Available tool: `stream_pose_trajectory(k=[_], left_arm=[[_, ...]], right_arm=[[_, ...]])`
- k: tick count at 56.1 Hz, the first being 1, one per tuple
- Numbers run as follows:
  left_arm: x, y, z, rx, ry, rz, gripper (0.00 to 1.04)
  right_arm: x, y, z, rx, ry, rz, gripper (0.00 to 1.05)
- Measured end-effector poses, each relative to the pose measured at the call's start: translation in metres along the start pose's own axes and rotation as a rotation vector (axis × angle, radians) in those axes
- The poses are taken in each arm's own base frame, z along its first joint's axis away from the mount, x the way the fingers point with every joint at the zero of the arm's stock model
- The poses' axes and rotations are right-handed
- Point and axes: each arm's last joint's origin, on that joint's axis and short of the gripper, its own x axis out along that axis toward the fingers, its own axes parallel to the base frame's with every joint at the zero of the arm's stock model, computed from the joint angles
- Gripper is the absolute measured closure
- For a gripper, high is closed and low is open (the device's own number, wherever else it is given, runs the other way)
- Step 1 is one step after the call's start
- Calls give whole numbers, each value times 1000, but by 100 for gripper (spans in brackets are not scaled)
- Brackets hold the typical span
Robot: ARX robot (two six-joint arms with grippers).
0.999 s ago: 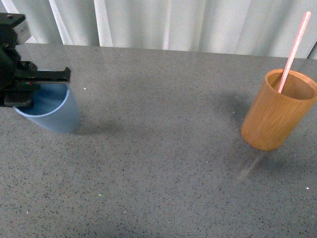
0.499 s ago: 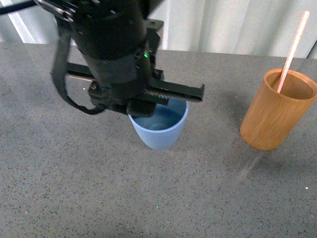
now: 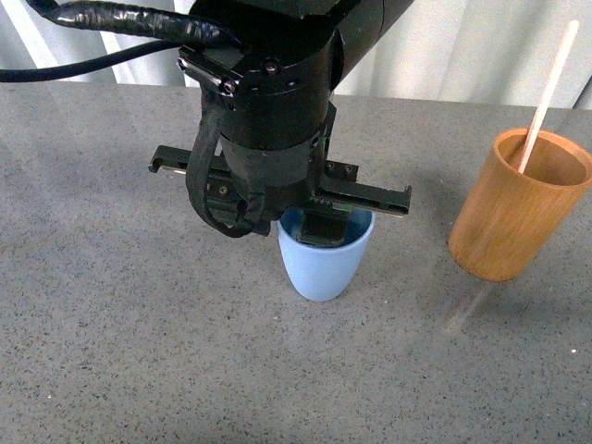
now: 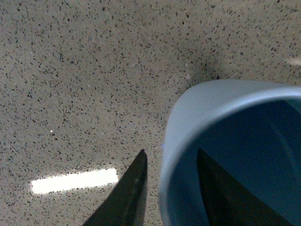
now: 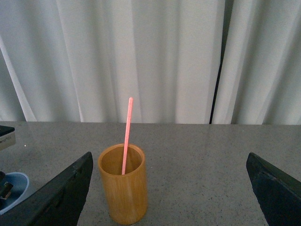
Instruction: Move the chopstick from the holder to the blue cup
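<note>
The blue cup (image 3: 324, 268) stands upright near the middle of the table, and my left gripper (image 3: 319, 227) is opening at its rim from above. In the left wrist view one finger sits inside the blue cup (image 4: 207, 101) and the other outside its wall, the left gripper (image 4: 171, 153) releasing that wall. To the right, the orange-brown holder (image 3: 513, 217) holds a single pinkish chopstick (image 3: 548, 92) leaning up and right. My right gripper (image 5: 169, 160) is open, facing the holder (image 5: 123, 197) and chopstick (image 5: 127, 132) from a distance. It does not show in the front view.
Grey speckled tabletop (image 3: 139, 351) runs back to white curtains (image 3: 444, 46). A gap of bare table separates the cup and the holder. A black cable (image 3: 92, 65) trails left from my left arm. The blue cup (image 5: 11, 186) shows at the edge of the right wrist view.
My left arm has carried the blue cup from the table's far left to the middle, closer to the holder. Holder and chopstick have not moved.
</note>
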Motion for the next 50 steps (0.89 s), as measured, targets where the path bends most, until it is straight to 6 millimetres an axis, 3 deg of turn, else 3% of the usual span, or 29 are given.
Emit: stream_pose_trajectory(k=[13, 25, 33, 38, 41, 45, 47, 50], left_arm=[[-29, 22, 7, -48, -73, -29, 34], [-72, 63, 7, -133, -259, -62, 5], [-111, 97, -6, -219, -493, -148, 7], [-137, 123, -25, -248, -823, -34, 17], [-155, 147, -51, -237, -1040, 38, 28], [-168, 174, -103, -211, -1160, 105, 44], [-167, 180, -125, -221, -1183, 152, 53], [-164, 180, -142, -200, -1203, 153, 65]], right_arm=[[0, 0, 0, 0, 0, 0, 10], [0, 0, 0, 0, 0, 0, 10], [0, 0, 0, 0, 0, 0, 10], [0, 0, 0, 0, 0, 0, 10], [0, 0, 0, 0, 0, 0, 10], [0, 0, 0, 0, 0, -1, 10], [0, 0, 0, 0, 0, -1, 10], [0, 0, 0, 0, 0, 4, 10]])
